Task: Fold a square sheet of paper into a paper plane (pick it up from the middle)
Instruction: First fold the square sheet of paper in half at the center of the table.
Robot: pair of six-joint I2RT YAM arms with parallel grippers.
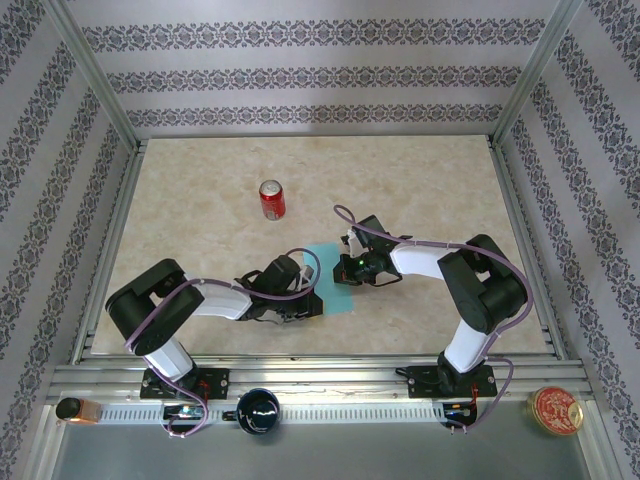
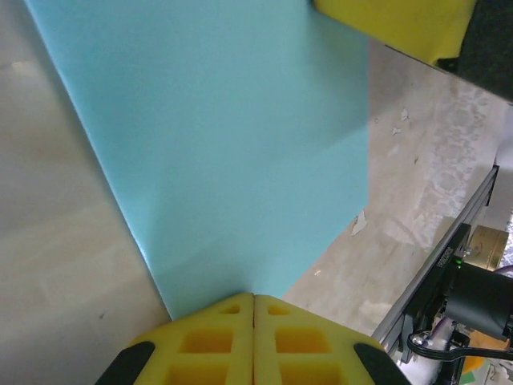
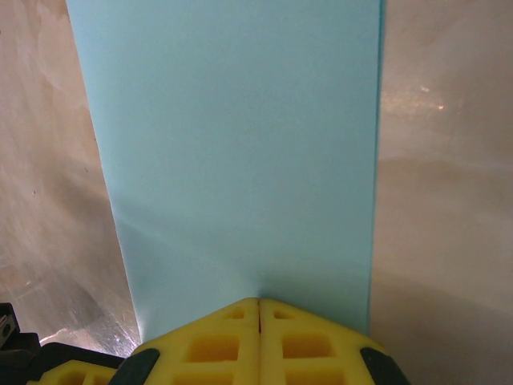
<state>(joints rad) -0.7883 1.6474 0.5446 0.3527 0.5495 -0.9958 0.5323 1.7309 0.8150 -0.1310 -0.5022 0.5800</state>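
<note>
Right, from my remote seat I see the marbled table [image 1: 420,190] with both arms bent in toward its middle. The square sheet of paper [image 1: 338,292] sits on the near side of the red can [image 1: 272,200] and a little to the can's right, well apart from it, between the two arm tips. In the wrist views it is a smooth turquoise band running away from each camera. My left gripper [image 2: 254,301] is pressed closed on one edge of the sheet, its yellow pads meeting with nothing pinched in the seam. My right gripper [image 3: 259,303] is likewise pressed closed on the sheet's middle, farther to the right of the can. The can stands upright, alone.
</note>
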